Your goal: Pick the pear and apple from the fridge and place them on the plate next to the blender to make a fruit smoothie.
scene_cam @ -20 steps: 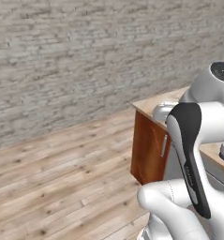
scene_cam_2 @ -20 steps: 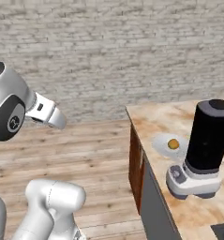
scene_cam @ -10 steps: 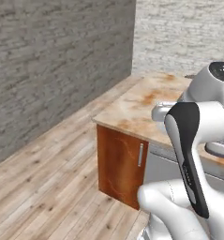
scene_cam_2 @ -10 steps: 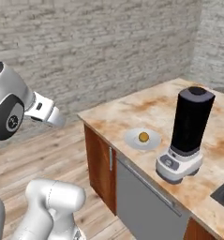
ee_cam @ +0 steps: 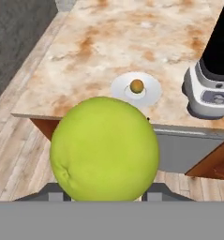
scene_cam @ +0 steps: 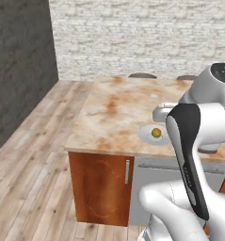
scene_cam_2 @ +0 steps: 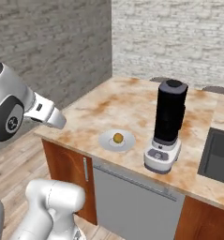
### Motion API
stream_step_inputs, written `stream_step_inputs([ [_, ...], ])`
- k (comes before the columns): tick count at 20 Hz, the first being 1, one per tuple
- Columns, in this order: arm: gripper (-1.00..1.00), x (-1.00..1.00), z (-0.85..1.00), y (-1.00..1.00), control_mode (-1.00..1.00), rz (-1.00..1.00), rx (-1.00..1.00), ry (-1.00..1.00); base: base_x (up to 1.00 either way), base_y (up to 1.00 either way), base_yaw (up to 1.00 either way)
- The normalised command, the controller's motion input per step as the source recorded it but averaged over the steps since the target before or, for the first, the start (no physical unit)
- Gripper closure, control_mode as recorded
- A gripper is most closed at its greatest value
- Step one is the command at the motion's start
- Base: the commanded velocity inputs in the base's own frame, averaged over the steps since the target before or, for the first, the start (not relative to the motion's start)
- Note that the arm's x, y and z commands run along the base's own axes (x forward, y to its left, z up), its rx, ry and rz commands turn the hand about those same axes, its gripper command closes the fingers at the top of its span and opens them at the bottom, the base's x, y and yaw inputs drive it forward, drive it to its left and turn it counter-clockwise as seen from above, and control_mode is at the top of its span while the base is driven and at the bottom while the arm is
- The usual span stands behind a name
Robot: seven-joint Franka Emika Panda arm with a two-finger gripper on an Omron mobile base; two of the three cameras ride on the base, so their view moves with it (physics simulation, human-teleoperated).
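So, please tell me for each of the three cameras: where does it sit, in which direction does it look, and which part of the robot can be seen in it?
Left base view: behind the arm to its left, looking forward and down at the counter; the white arm rises at lower right.
Right base view: behind to the right, facing the same counter; the arm is at lower left.
Hand view: on the hand, looking along the gripper, which holds a green fruit, toward the counter.
Shared: all three show the plate with a small yellow-brown fruit; right base and hand views show the blender.

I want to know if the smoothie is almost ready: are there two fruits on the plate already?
No, the plate holds one small yellowish fruit.
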Motion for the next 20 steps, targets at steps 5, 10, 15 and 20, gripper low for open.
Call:
stream_step_inputs([
  [5, 1.00, 0.00, 0.00, 0.00, 1.00, 0.00, 0.00, 0.00, 0.57, 0.03, -0.54],
  [10, 1.00, 0.31, -0.05, -0.09, -1.00, 0.01, 0.00, 0.03, 0.15, -0.04, -0.09],
  [15, 1.00, 0.93, -0.79, -0.21, -1.00, 0.02, -0.01, 0.44, 0.00, 0.00, 0.00],
  [20, 1.00, 1.00, -0.89, 0.00, -1.00, 0.08, 0.00, 0.39, 0.00, 0.00, 0.00],
])
